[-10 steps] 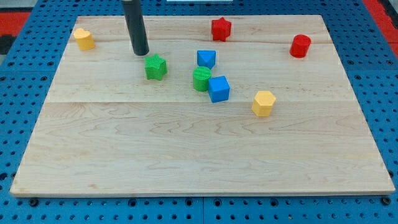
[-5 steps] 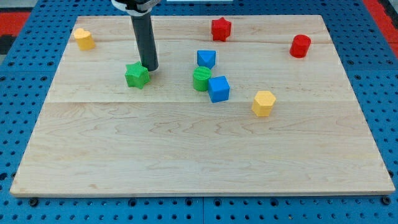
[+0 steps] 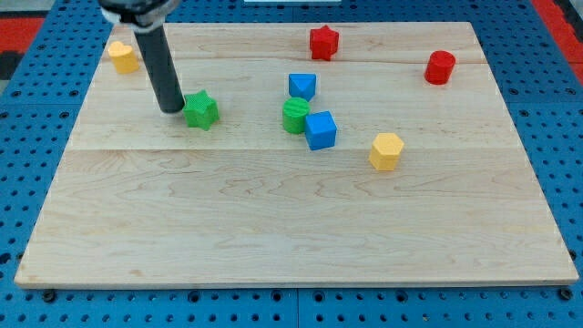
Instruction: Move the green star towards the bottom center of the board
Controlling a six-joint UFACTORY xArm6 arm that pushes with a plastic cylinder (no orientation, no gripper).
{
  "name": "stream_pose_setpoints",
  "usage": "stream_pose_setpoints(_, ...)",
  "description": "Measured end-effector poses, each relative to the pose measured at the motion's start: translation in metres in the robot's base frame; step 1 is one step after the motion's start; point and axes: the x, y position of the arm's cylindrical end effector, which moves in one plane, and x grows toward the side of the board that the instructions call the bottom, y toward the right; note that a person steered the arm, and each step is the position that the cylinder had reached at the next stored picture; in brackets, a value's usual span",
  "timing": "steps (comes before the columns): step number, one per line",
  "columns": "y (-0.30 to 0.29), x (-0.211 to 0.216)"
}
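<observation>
The green star (image 3: 201,110) sits on the wooden board (image 3: 273,210), left of the middle and in the upper half. My tip (image 3: 171,108) rests on the board just to the view's left of the star, close to it or touching it. The dark rod rises from the tip up and to the left, out of the view's top.
A green cylinder (image 3: 294,117) touches a blue cube (image 3: 320,130), with another blue block (image 3: 302,87) just above. A yellow block (image 3: 122,56) is at top left, a red star (image 3: 323,42) at top centre, a red cylinder (image 3: 439,67) at top right, a yellow hexagonal block (image 3: 386,150) right of centre.
The green star was pushed left and slightly down early on, then stayed put. My tip went from above-left of the star to its right, then around to its left.
</observation>
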Motion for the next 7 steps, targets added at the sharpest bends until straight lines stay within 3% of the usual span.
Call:
stream_pose_setpoints(1,0.035,0.019)
stream_pose_setpoints(2,-0.012,-0.013)
stream_pose_setpoints(4,0.025,-0.047)
stream_pose_setpoints(6,0.104,0.077)
stream_pose_setpoints(7,0.108,0.090)
